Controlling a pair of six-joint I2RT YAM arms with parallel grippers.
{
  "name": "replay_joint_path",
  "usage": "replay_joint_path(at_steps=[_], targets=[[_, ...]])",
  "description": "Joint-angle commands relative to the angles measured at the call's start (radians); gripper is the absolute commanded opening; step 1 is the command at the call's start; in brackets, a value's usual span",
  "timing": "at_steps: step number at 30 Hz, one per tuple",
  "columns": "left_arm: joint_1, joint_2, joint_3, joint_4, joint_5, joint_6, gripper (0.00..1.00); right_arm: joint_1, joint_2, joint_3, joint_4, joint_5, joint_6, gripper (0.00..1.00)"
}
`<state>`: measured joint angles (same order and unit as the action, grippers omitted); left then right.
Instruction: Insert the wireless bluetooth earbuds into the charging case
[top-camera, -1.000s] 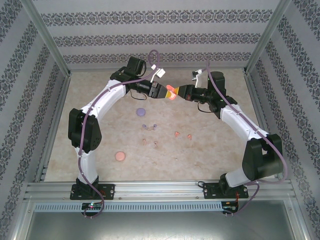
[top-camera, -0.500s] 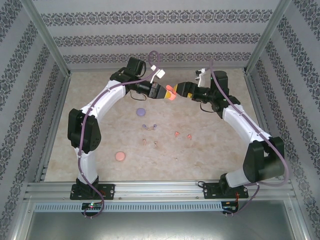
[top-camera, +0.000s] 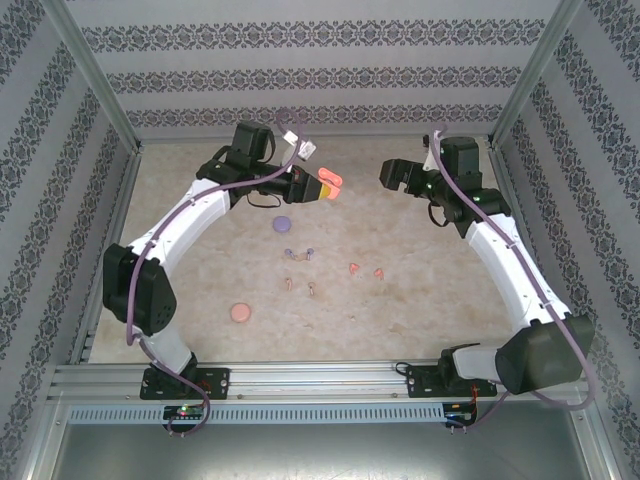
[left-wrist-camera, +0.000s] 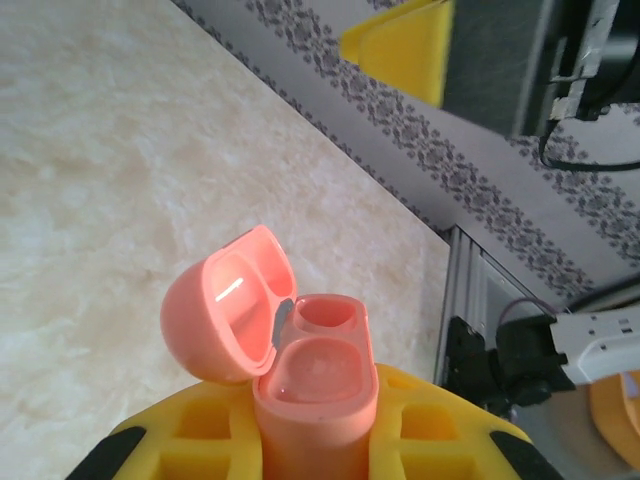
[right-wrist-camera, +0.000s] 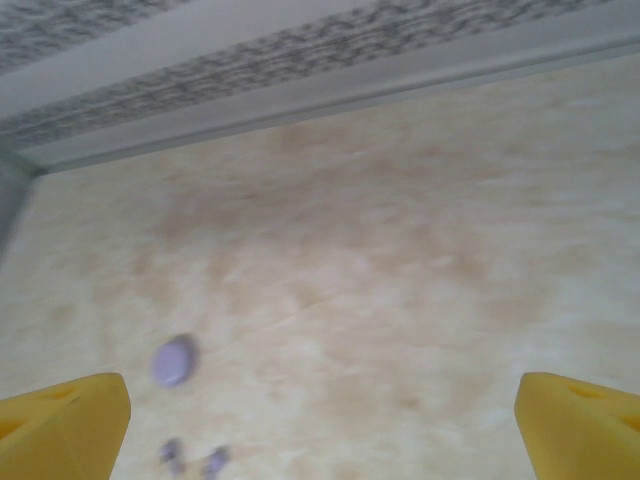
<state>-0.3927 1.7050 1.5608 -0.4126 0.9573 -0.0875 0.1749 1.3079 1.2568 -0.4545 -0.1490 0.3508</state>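
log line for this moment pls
left gripper: shut on coral case, lid open | right gripper: open, empty | earbuds: on table

Open case (left-wrist-camera: 315, 375) in left tool (top-camera: 322, 187) over far worktop (top-camera: 430, 290), right tool (top-camera: 390, 174) apart to its right, earbuds (top-camera: 309, 253) mid-worktop, far case (top-camera: 282, 223) behind them, near case (top-camera: 240, 313) front-left
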Motion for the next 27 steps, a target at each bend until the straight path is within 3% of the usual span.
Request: replay_joint_path(at_steps=[1,5,12,16,20,24,27], targets=[[0.0,-0.047,-0.052,0.116,-0.08,-0.034,0.0,0.006,-0.037,0.03,-0.107,0.347,-0.069,0.98],[0.0,-0.096,-0.117,0.196,-0.143,-0.045,0.0,-0.012,-0.088,0.018,-0.103,0.433,-0.051,0.98],[-0.007,-0.249,-0.361,0.515,-0.285,-0.048,0.0,-0.06,-0.132,-0.002,-0.109,0.316,-0.03,0.98],[-0.022,-0.347,-0.519,0.698,-0.395,0.023,0.0,-0.059,-0.112,-0.006,-0.158,0.312,0.002,0.98],[-0.031,-0.404,-0.558,0.676,-0.509,0.054,0.0,-0.044,-0.107,-0.057,-0.174,0.302,0.046,0.98],[-0.031,-0.416,-0.591,0.696,-0.517,0.006,0.0,-0.007,-0.108,-0.144,-0.138,0.159,0.055,0.98],[-0.038,-0.415,-0.643,0.775,-0.531,-0.035,0.0,0.063,-0.075,-0.181,-0.144,0.15,0.082,0.97]])
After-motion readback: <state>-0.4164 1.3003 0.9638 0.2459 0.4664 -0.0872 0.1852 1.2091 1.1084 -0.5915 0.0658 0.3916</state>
